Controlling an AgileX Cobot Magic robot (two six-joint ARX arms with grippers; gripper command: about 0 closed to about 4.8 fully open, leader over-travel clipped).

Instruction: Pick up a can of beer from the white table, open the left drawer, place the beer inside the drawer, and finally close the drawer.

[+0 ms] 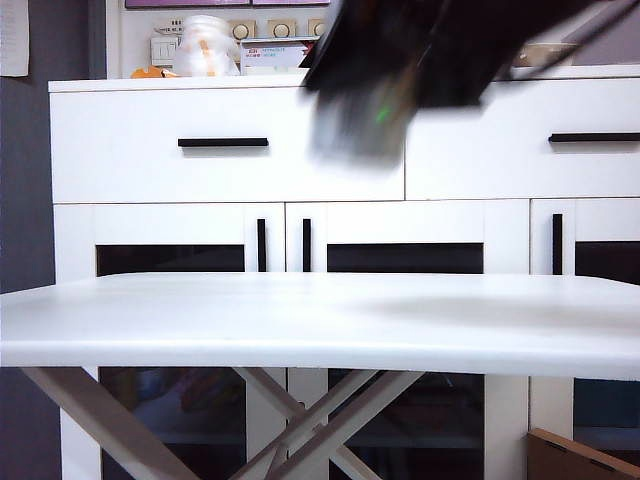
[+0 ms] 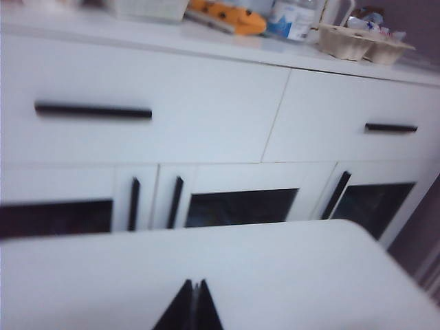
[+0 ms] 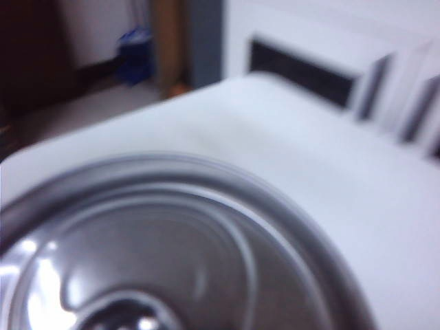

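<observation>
Right wrist view is almost filled by the silver top of the can of beer (image 3: pixel 158 254), seen from just above and very blurred; the right gripper's fingers are not visible there, so whether it is clamped on the can cannot be told from that picture. In the exterior view the right gripper (image 1: pixel 360 120) is a dark motion-smeared mass hanging from the upper edge in front of the cabinet, with a pale grey blur under it that may be the can, well above the desk (image 1: pixel 320 320); the jaw state cannot be read there either.

The left gripper (image 2: pixel 191 306) shows in the left wrist view as two dark fingertips pressed together, holding nothing, low over the bare white desk (image 2: pixel 275 275). Beyond the desk stands the white cabinet. The left drawer (image 2: pixel 137 110) sits flush and closed, its black bar handle (image 2: pixel 93 111) horizontal, beside the matching right drawer (image 2: pixel 357 117). Glass-panelled doors (image 2: pixel 240 206) with vertical black handles lie below. Assorted clutter (image 2: pixel 234 17) rests on the cabinet top.
</observation>
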